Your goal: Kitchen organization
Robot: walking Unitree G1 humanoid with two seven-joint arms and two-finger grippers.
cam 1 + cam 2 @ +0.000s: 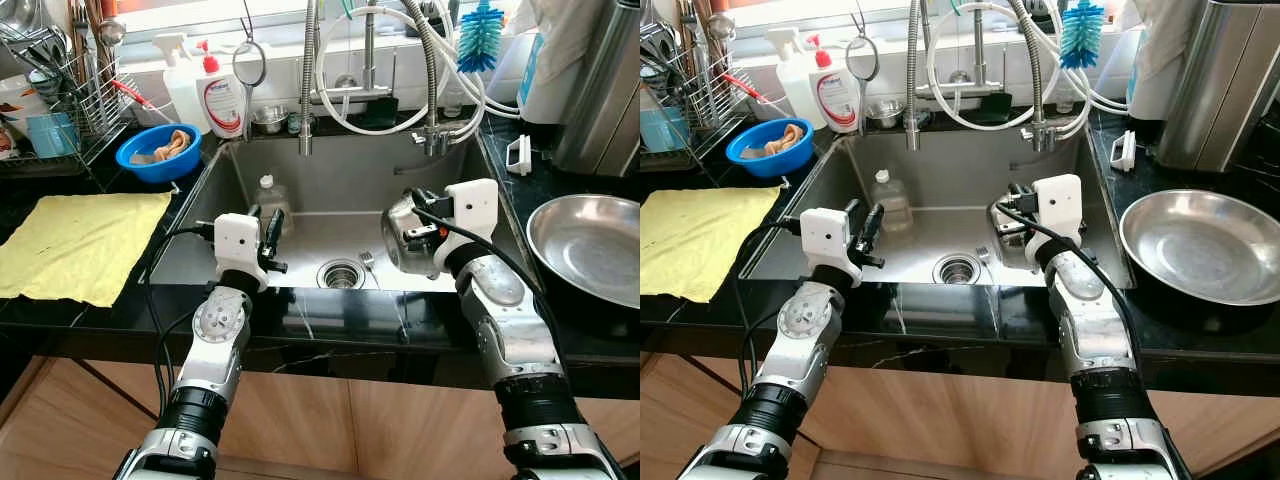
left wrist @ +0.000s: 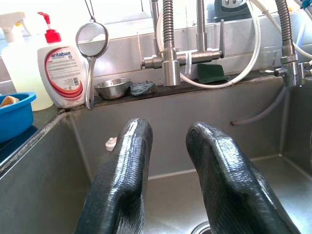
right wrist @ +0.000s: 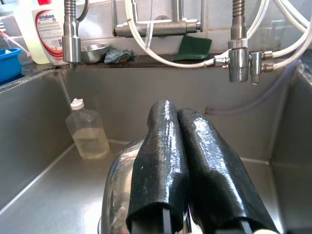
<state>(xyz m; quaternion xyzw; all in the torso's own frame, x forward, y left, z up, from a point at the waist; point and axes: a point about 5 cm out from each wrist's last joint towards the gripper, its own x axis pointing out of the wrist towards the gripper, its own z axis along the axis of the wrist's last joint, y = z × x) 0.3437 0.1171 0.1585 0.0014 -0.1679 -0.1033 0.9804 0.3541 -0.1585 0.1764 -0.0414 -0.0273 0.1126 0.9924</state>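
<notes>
Steel sink dead centre, wide steel bowl on the counter at 3 o'clock, yellow cloth at 9, blue bowl at 10. Right gripper sits in the sink's right half, fingers pressed together on the rim of a steel pot lying on its side; left gripper hovers above the sink's left half, fingers parted, holding nothing. Right wrist view resolves the clear plastic bottle standing at the sink's back-left wall; left wrist view adds the soap bottle and small strainer on the ledge, drain at 6.

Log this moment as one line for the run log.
right gripper: shut on steel pot rim, in sink | left gripper: open, above sink | clear bottle: upright in sink
</notes>
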